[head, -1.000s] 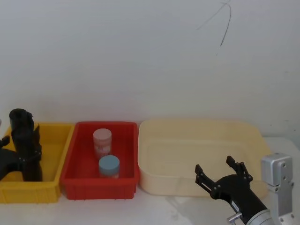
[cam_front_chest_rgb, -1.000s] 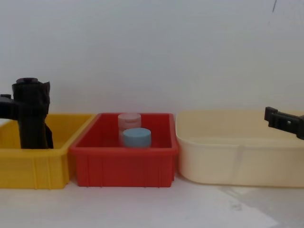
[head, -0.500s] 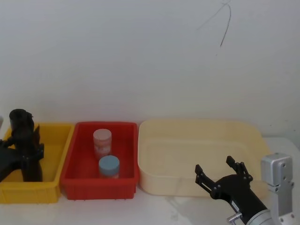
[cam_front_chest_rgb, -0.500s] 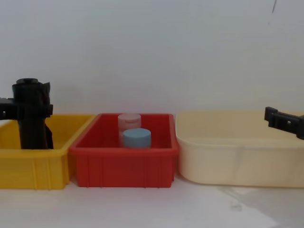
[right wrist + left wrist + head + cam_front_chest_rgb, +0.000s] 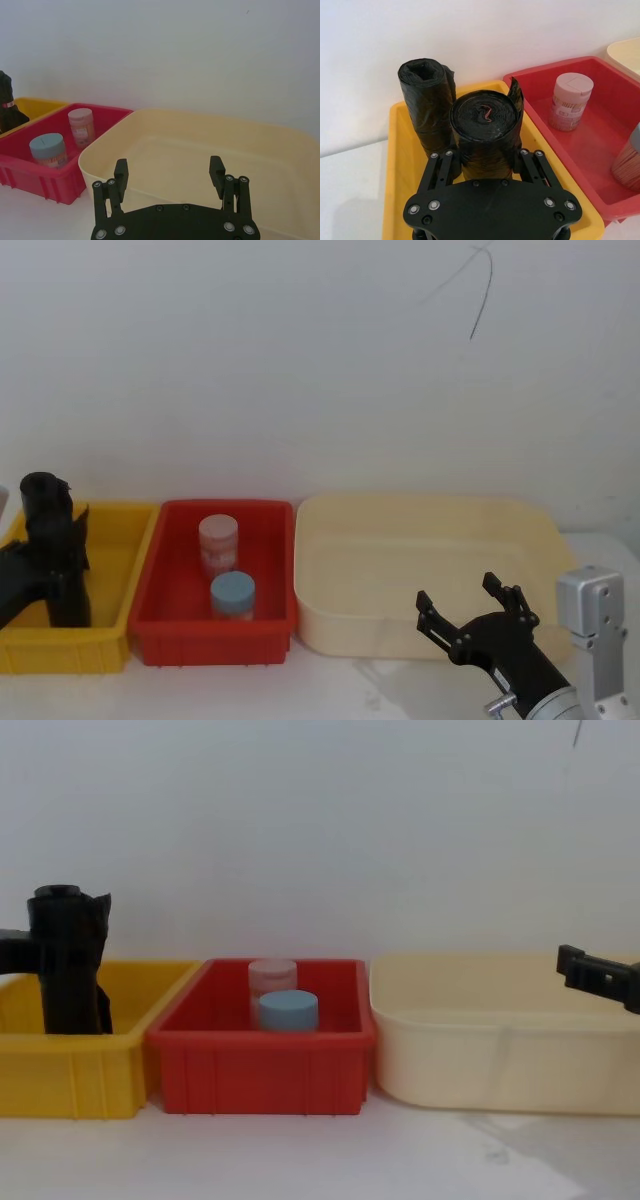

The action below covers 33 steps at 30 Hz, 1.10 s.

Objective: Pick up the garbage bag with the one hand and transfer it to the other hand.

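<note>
left wrist view: the left gripper [image 5: 486, 167] has its two black fingers clamped on the sides of the garbage bag [image 5: 485, 120].
change: in the head view the bag's top is level with a second ago, not lifted.
garbage bag: upright in the yellow bin [image 5: 394, 150]; a thick roll of crinkled, glossy black film with a loose flap and a thin red curl in its core.
second black roll [image 5: 422, 95]: just behind, touching, hollow core.
red bin [image 5: 540, 70]: beside the yellow one, holding a pink-capped jar [image 5: 218, 540] and a blue-capped jar [image 5: 232, 592].
right gripper [image 5: 470, 608]: fingers spread, unmoved, before the rounded cream tub [image 5: 420, 508].
</note>
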Each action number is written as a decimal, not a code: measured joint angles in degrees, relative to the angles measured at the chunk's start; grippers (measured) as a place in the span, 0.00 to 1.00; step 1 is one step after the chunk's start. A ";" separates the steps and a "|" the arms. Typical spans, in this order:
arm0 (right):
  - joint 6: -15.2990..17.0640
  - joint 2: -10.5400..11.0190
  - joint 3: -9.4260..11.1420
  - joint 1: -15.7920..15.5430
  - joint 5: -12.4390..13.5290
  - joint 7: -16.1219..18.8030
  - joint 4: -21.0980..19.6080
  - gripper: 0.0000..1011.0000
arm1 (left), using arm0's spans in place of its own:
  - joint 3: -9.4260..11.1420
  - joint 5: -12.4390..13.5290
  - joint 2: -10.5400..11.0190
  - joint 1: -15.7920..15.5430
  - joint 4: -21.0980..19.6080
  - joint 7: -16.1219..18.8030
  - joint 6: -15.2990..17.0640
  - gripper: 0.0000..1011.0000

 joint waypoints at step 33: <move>2.18 1.95 -1.33 4.90 0.28 6.25 -0.37 0.99 | -0.91 -1.14 0.44 -3.04 -4.36 -3.73 1.61 0.44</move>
